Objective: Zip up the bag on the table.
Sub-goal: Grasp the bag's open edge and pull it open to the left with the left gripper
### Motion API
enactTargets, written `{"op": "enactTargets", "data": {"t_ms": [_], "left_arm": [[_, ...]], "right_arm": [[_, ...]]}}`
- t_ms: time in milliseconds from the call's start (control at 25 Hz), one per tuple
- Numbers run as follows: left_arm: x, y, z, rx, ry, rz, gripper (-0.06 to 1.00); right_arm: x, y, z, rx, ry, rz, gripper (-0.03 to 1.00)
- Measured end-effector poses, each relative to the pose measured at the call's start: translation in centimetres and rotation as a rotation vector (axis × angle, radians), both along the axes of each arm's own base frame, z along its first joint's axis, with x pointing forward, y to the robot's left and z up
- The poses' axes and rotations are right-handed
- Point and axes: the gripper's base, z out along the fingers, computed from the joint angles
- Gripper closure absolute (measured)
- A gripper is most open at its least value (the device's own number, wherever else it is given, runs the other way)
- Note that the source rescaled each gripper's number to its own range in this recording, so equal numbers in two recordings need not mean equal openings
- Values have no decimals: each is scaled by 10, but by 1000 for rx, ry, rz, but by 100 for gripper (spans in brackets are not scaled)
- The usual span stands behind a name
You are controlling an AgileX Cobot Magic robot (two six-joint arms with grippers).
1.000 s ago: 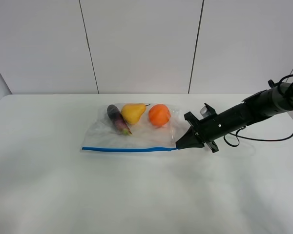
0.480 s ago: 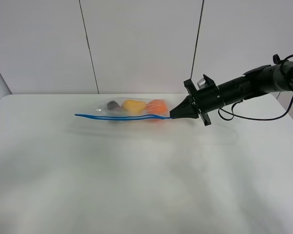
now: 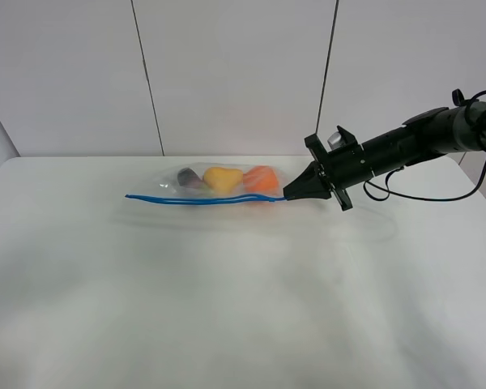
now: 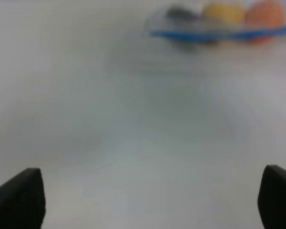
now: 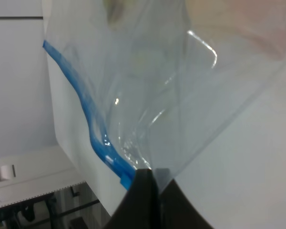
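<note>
Now your right pincer (image 3: pixel 291 194) was clamped shut on the bag (image 3: pixel 227 188), pinching the clear plastic at the right-hand end of the blue zipper strip (image 3: pixel 196 199). A second earlier the bag lay flat on the tabletop (image 3: pixel 227 324), with the strip along its near edge. By this moment you had lifted that corner up and back, so the bag was seen almost edge-on, with a faint shadow (image 3: pixel 227 220) beneath it. Over the last half second little moved; the strip only sagged into a slight wave. Inside, the eggplant (image 3: pixel 188 176), pear (image 3: pixel 223 177) and orange (image 3: pixel 262 177) sat bunched in a row behind the strip. Whether the bag's left end rested on the tabletop could not be told.

Your left pincer (image 4: pixel 148 196) stood wide open, high over bare tabletop and well apart from the bag, which showed only as a distant blur in its wrist view.

For the task, this probably meant one end of the zipper was anchored and held up, but no closing had begun. Whether the strip was sealed anywhere was too small to tell. The left pincer would likely need to cross to the strip next.
</note>
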Motion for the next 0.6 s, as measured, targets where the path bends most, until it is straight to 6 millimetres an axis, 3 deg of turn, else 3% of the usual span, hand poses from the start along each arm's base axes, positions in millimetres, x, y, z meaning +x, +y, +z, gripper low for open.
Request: {"op": "enactTargets", "data": {"t_ms": [160, 360, 600], "left_arm": [[23, 0, 45, -11, -25, 8, -6], [83, 1, 91, 32, 25, -5, -6], [172, 2, 98, 193, 132, -87, -6]], "right_arm": [[0, 0, 0, -2, 3, -7, 97], [0, 0, 0, -2, 5, -9, 97], [1, 0, 0, -3, 4, -10, 97]]}}
